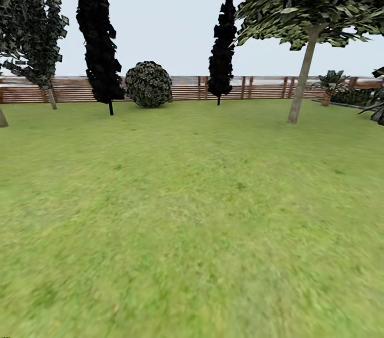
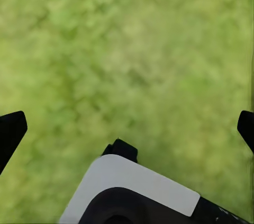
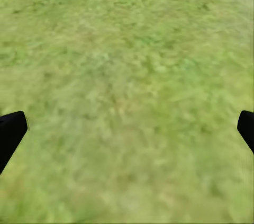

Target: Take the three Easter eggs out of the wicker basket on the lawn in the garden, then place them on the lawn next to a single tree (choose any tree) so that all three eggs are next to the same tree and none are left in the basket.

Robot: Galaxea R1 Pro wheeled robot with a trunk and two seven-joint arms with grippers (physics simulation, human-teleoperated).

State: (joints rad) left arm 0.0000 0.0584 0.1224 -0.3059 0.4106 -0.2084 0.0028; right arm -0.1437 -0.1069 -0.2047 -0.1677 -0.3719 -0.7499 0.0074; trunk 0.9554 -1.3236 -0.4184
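Green lawn [image 1: 192,220] runs up to the brown slatted fence [image 1: 186,88]; no basket or eggs in sight, so the robot is likely in transit. The tree [image 1: 303,79] stands in front of the fence, trunk leaning slightly, long axis near vertical, canopy overhead. Dark conifers [image 1: 100,34] and a round bush [image 1: 149,84] stand along the fence too. Left gripper [image 2: 127,128] and right gripper [image 3: 127,128] both hang over bare grass, fingers spread wide, nothing held (tips at frame edges). Best next move, I judge: turn the base to find the basket first, and note this tree as the drop spot.
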